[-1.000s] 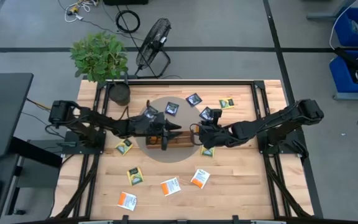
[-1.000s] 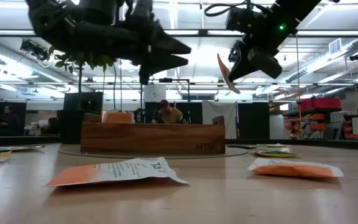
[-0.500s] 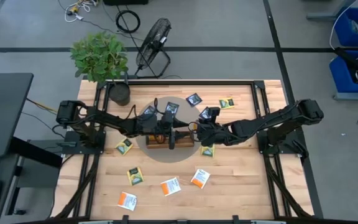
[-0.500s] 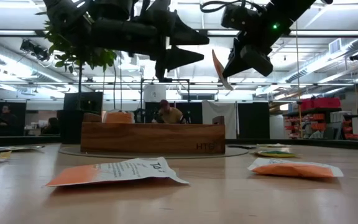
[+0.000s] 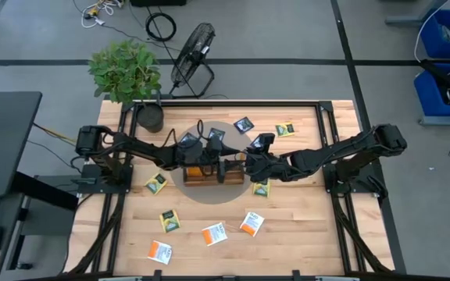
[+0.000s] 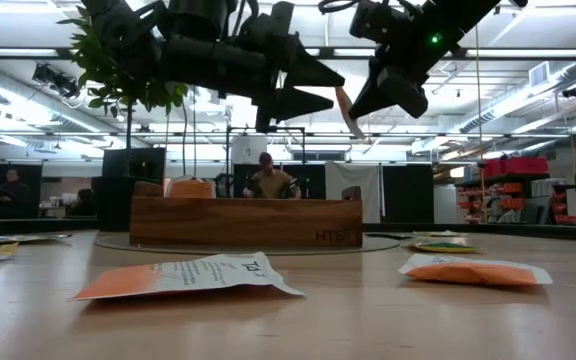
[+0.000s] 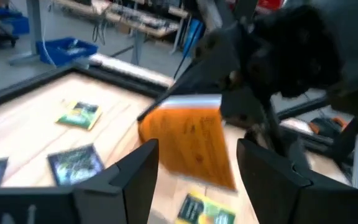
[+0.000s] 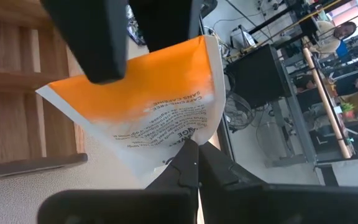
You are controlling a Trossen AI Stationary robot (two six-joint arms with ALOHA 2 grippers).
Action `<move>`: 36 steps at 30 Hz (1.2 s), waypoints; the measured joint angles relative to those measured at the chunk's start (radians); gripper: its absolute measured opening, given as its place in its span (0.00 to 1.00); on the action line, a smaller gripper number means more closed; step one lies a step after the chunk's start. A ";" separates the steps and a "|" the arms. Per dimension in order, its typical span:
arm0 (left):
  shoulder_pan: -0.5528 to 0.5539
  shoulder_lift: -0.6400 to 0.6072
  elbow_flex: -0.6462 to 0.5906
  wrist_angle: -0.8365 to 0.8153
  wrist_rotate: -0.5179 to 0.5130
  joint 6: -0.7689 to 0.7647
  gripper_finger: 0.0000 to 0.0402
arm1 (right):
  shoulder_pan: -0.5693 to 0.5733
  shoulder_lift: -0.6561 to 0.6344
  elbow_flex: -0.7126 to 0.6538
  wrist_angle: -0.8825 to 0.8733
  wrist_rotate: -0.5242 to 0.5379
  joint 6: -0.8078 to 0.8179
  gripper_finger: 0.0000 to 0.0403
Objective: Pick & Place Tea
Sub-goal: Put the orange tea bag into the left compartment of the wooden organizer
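High view: above the wooden tray (image 5: 209, 176), right end effector (image 5: 248, 162) pinches an orange sachet (image 6: 347, 112) facing partly open left end effector (image 5: 226, 167); many sachets (image 5: 213, 233) remain loose around the tray.

One orange-and-white tea sachet (image 8: 148, 102) hangs in the air above the middle of the table, pinched at one corner and tilted. Most other sachets lie flat on the wood. Three orange ones (image 5: 214, 233) sit near the front edge, with a yellow-green one (image 5: 169, 220) close by. More yellow-green ones (image 5: 285, 129) lie farther back and at the sides. Dark navy ones (image 5: 244, 124) lie near the back. They are small, thin squares, spread well apart.
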 joint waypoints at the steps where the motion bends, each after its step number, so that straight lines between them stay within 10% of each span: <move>1: 0.001 0.000 0.000 -0.004 -0.001 -0.001 0.55 | 0.000 0.000 0.000 0.003 0.000 0.000 0.00; 11: 0.011 0.006 -0.001 -0.052 -0.005 0.002 0.49 | 0.007 0.000 0.000 -0.001 -0.001 0.000 0.00; 21: 0.009 0.006 -0.001 -0.079 -0.007 0.055 0.04 | 0.029 0.000 0.000 -0.075 -0.016 0.037 0.00; 36: 0.009 0.006 -0.004 -0.100 -0.016 0.086 0.01 | 0.068 -0.057 0.000 -0.217 0.000 0.212 0.21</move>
